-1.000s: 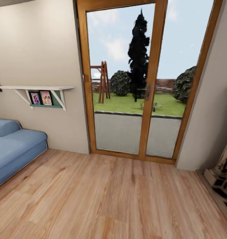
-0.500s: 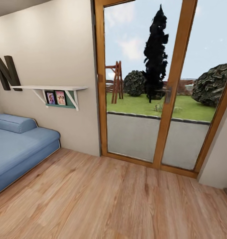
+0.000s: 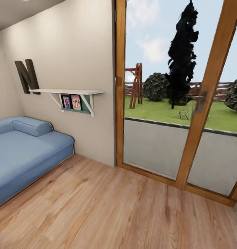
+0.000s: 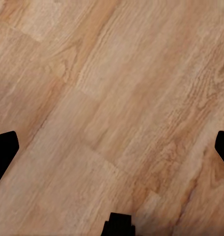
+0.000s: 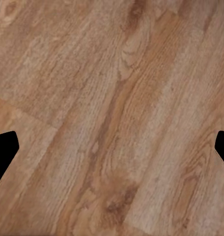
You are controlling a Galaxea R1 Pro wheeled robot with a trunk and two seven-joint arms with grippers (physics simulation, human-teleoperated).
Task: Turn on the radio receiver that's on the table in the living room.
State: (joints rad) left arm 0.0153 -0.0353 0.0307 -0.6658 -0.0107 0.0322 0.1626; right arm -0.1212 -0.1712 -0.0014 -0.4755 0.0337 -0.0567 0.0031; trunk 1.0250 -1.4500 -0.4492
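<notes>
Counting: one blue sofa, one wall shelf, two framed photos.
Room: bare wood floor ran to the glass door.
Grippers: left gripper and right gripper both spread wide, holding nothing.

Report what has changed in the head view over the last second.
The camera has swung left, so the whole scene slid right in the picture: the blue sofa shows more of itself, the dark letter N above the wall shelf came into view, and the glass door moved toward the right edge. Nothing in the room itself moved; nothing was grasped or released.
</notes>
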